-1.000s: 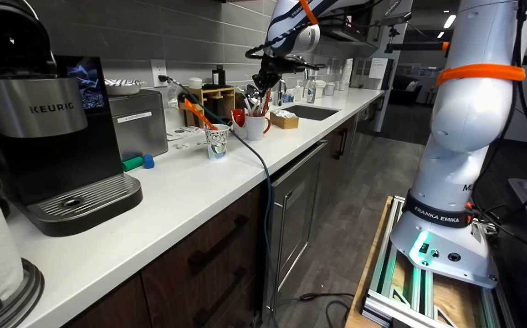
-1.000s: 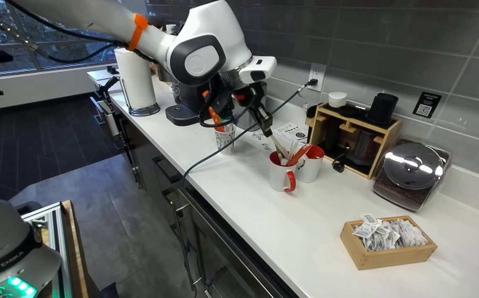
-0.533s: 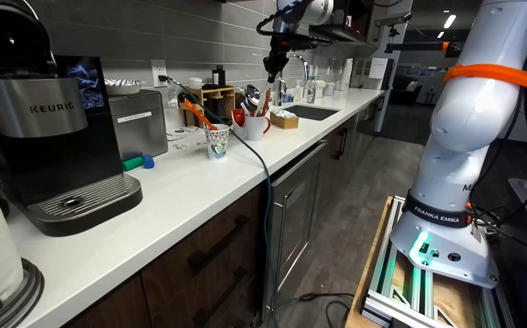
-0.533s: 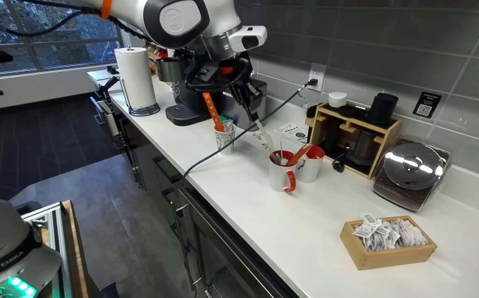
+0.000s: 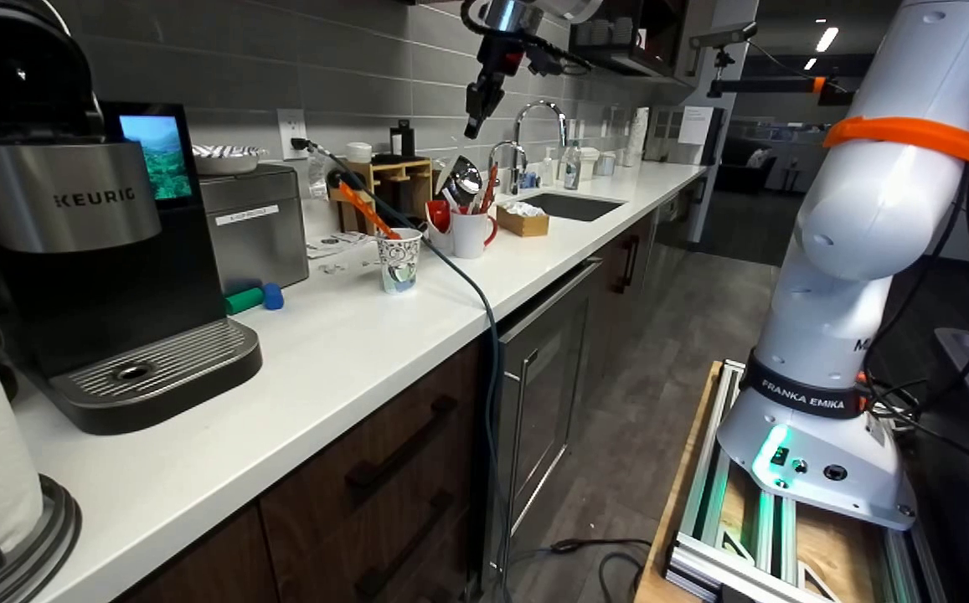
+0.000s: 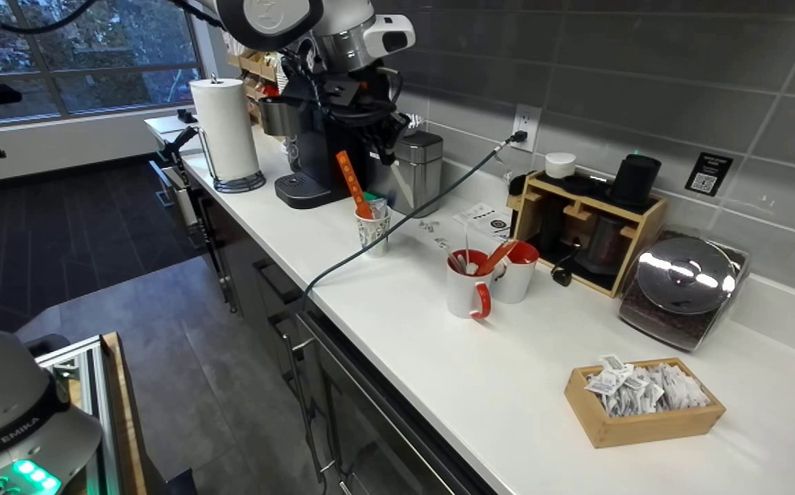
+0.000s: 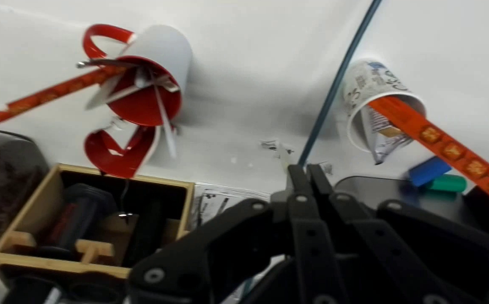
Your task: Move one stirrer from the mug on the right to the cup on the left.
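Wrist view, and my black two-fingered gripper (image 7: pixel 307 169) is pinched narrow on the pale flat stirrer (image 6: pixel 402 184), which in an exterior view juts tilted from its tips, above the white worktop (image 6: pixel 397 309). On one side, the white mug with red handle and red inside (image 7: pixel 168 46), white sticks (image 7: pixel 166 122) poking out; on the other, the small white paper cup with dark swirls (image 7: pixel 373 82). Straight between them, in the way, a dark teal cable (image 7: pixel 334 95), in both exterior views running from the wall socket (image 6: pixel 529 124) above the back edge and over the front edge! Busy cup, too: an orange printed strip (image 7: pixel 451 150) leans out beside a silvery wrapper (image 7: pixel 384 135). Towards the back edge, a second white-and-red mug (image 6: pixel 515 280) just beside the first, then a pale wooden organiser (image 6: pixel 634 251).
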Motion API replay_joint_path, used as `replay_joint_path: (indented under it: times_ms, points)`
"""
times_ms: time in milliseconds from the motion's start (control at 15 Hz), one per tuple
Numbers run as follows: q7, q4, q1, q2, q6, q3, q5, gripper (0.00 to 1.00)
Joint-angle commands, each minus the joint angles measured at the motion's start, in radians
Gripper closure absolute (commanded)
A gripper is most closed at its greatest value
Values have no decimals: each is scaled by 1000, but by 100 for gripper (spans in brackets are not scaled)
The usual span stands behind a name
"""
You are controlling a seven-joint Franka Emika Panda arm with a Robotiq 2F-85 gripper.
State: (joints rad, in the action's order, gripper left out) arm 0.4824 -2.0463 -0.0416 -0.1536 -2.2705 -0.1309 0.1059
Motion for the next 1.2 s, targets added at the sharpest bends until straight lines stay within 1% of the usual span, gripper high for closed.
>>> replay_joint_path:
  times_ms: [0, 133, 400, 467, 800, 1133]
  points:
    - [53, 19, 53, 45, 36, 41, 40, 99]
    - [41, 29, 70, 78, 26, 69, 22, 99]
    - [6, 46, 72, 134, 16, 108, -38, 99]
    - [-14, 49, 69, 146, 6, 115, -72, 99]
    - [-44, 68, 70, 180, 30, 129, -192, 99]
    - [-44, 80, 83, 224, 49, 160, -232, 99]
